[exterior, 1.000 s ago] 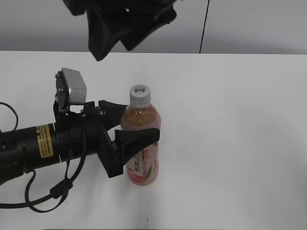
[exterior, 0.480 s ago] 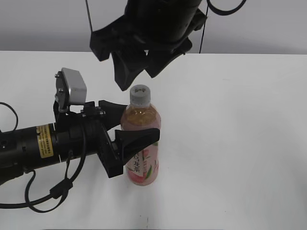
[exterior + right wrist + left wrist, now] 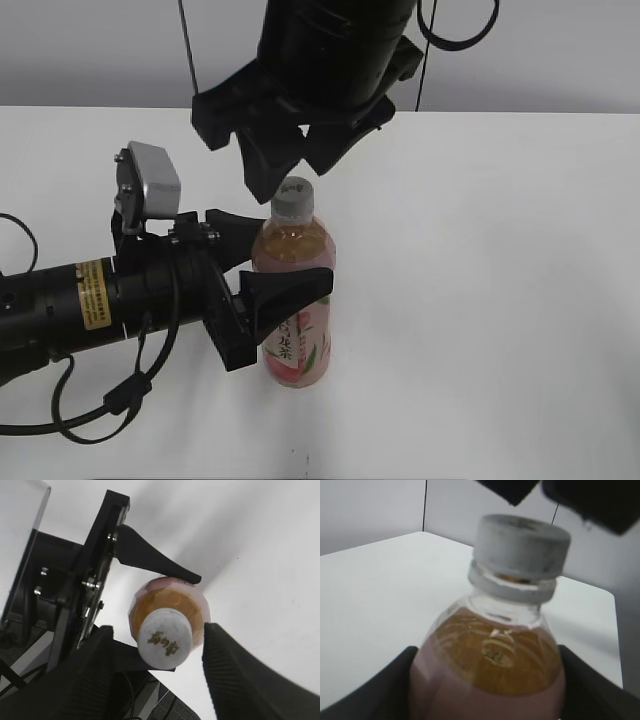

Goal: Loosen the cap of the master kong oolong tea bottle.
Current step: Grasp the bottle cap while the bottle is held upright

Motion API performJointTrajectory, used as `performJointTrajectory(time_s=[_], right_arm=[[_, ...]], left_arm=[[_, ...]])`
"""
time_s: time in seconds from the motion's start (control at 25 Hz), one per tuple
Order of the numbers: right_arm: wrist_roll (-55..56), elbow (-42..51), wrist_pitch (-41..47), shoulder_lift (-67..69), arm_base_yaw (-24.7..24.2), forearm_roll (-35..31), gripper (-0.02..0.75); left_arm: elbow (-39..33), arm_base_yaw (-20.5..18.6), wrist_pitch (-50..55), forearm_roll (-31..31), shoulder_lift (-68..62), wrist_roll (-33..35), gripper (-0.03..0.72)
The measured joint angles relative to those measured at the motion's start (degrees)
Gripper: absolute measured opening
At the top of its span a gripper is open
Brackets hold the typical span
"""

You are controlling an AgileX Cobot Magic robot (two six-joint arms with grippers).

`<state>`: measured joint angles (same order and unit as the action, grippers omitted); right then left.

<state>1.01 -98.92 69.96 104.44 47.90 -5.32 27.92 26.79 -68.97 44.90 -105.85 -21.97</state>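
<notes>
My left gripper [image 3: 285,262] clamps the master kong oolong tea bottle [image 3: 294,300] upright on the white worktop [image 3: 480,250], its black fingers [image 3: 290,290] pressing the bottle's shoulder from both sides. The bottle sits just left of centre in the exterior view, filled nearly to the neck with amber tea. Its pink peach-patterned label carries a white strip of vertical Chinese characters, too small for me to read. The cap [image 3: 164,637] shows a small dark printed mark on top in the right wrist view. My right gripper [image 3: 290,160] hangs at twelve o'clock above the cap, fingers [image 3: 235,680] spread wide on either side, gripping nothing.
</notes>
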Motion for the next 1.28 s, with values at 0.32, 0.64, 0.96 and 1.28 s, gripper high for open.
performJointTrajectory(time_s=[0.32,0.64,0.96,1.28], right_arm=[[0.4,0.0,0.0,0.0,0.0,0.8,0.428],[0.4,0.0,0.0,0.8,-0.1,0.8,0.428],[0.4,0.0,0.0,1.7,-0.1,-0.4,0.425],[0.4,0.0,0.1,1.8,-0.1,-0.5,0.35]], left_arm=[[0.0,0.0,0.0,0.0,0.0,0.0,0.475],[0.0,0.0,0.0,0.0,0.0,0.0,0.475],[0.0,0.0,0.0,0.0,0.0,0.0,0.475],[0.0,0.0,0.0,0.0,0.0,0.0,0.475]])
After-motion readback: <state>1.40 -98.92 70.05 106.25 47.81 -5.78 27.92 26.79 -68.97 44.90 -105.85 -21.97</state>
